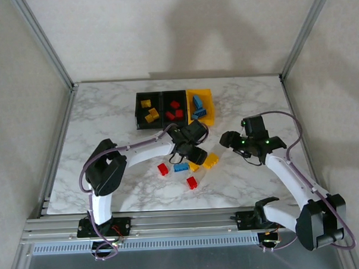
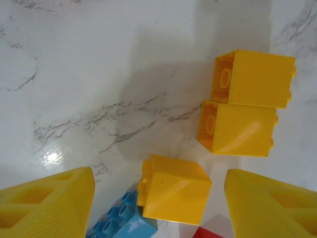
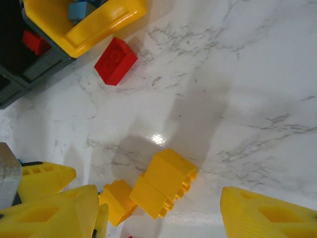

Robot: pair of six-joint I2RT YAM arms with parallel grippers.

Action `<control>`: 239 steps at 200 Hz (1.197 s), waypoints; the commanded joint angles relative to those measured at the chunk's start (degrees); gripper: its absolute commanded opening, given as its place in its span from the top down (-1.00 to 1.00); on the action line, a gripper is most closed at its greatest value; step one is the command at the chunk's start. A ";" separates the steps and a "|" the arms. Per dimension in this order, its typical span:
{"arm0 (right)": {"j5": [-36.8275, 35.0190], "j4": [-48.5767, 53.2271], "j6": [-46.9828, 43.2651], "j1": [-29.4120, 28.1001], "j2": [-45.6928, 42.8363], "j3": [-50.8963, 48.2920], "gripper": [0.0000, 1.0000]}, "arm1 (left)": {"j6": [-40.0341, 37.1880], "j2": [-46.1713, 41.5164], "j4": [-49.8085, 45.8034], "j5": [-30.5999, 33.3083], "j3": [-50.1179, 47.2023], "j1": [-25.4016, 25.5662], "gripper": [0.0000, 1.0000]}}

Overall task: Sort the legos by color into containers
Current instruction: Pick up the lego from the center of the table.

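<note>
Left arm [image 1: 141, 149] and right arm [image 1: 292, 180], white tubular links, black joint housings, grey-purple cables [image 1: 299, 132] looped alongside, green LEDs [image 1: 246, 141] on right wrist, yellow ribbed triangular fingers [image 2: 47, 206] with cut-out pockets, black bases [image 1: 103, 226]

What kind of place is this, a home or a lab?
Probably a robotics lab bench: left arm and right arm bolted to an aluminium rail, a marble-look table walled by plain panels, bricks and sorting bins.
</note>
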State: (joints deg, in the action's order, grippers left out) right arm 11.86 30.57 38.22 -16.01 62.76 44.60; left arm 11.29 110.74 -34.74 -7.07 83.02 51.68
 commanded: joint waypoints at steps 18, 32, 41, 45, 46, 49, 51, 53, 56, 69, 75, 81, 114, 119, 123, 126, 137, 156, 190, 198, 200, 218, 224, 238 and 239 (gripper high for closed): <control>5.79 7.16 -0.23 0.97 -1.92 -1.33 -0.32 | -7.19 1.60 -4.65 0.64 2.06 0.78 -0.42; 5.44 8.39 -0.26 1.22 -3.17 -2.12 -0.32 | -7.88 2.22 -4.69 -0.39 2.06 0.92 -0.44; 5.37 8.44 -0.30 1.62 -3.92 -2.84 -0.33 | -8.11 2.63 -4.51 -0.04 2.07 1.10 -0.44; 5.44 8.31 -0.21 1.80 -4.10 -3.09 -0.33 | -8.20 2.98 -4.53 0.11 2.21 1.14 -0.44; 5.44 8.11 -0.23 1.83 -4.12 -3.19 -0.33 | -8.21 3.07 -4.58 0.12 2.22 1.14 -0.44; 5.48 8.06 -0.18 1.92 -4.22 -3.42 -0.33 | -8.28 3.33 -4.66 0.07 2.37 1.14 -0.44; 5.46 7.90 -0.12 1.99 -4.29 -3.52 -0.33 | -8.36 3.47 -4.73 0.05 2.46 1.14 -0.44; 5.46 7.79 -0.04 1.98 -4.31 -3.63 -0.33 | -8.38 3.75 -4.85 0.04 2.60 1.14 -0.44; 5.46 7.63 0.05 2.03 -4.31 -3.79 -0.33 | -8.46 4.04 -5.08 -0.02 2.78 1.14 -0.44; 5.86 6.70 0.36 2.12 -4.02 -4.27 -0.33 | -8.77 4.95 -5.61 -0.18 3.44 1.48 -0.43; 5.90 6.34 0.37 2.12 -3.84 -4.55 -0.32 | -8.91 5.18 -5.85 -0.34 3.55 1.66 -0.43; 5.88 6.05 0.37 2.07 -3.75 -4.69 -0.33 | -8.92 5.34 -5.80 -0.40 3.52 1.75 -0.42; 5.90 5.26 -0.15 2.10 -2.51 -4.30 -0.32 | -8.40 6.64 -6.21 0.05 3.54 1.84 -0.29; 5.98 5.21 -0.24 2.12 -2.39 -4.13 -0.32 | -8.39 6.84 -6.39 0.32 3.52 1.84 -0.27; 5.93 5.25 -0.29 2.10 -2.26 -3.92 -0.32 | -8.36 7.01 -6.59 0.46 3.39 1.89 -0.25; 5.90 5.21 -0.33 2.12 -2.24 -3.83 -0.32 | -8.28 7.11 -6.58 0.48 3.33 1.85 -0.25; 5.78 5.12 -0.51 2.16 -2.14 -3.58 -0.32 | -8.09 7.13 -6.50 0.39 3.15 1.92 -0.25; 5.81 5.18 -0.77 2.19 -1.97 -3.55 -0.32 | -7.70 6.93 -6.56 0.28 3.36 2.02 -0.30; 5.59 4.63 -0.44 2.21 -2.19 -3.75 -0.32 | -7.64 6.43 -6.33 -0.11 3.54 1.93 0.03; 5.48 4.58 -0.51 2.21 -2.21 -3.73 -0.31 | -7.76 6.40 -6.39 -0.47 3.53 1.93 0.17; 5.51 4.59 -0.51 2.17 -2.21 -3.66 -0.31 | -7.70 6.35 -6.35 -0.48 3.48 1.98 0.17; 5.29 4.59 -0.46 2.30 -2.27 -3.53 -0.31 | -7.43 5.76 -6.14 -0.67 3.58 1.84 0.31; 5.33 4.50 -0.51 2.23 -2.36 -3.49 -0.31 | -7.21 5.36 -6.00 -0.52 3.63 1.77 0.31; 5.69 4.12 -0.56 2.26 -2.72 -3.50 -0.31 | -6.58 4.14 -5.80 0.07 3.84 1.22 0.28; 5.79 4.09 -0.58 2.28 -2.77 -3.48 -0.31 | -6.52 4.01 -5.79 0.10 3.83 1.18 0.28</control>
State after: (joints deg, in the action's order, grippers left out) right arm 16.73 35.33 38.20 -14.22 60.64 40.64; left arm 4.47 117.36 -38.87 -6.90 85.73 53.17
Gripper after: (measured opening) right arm 0.658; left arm 0.425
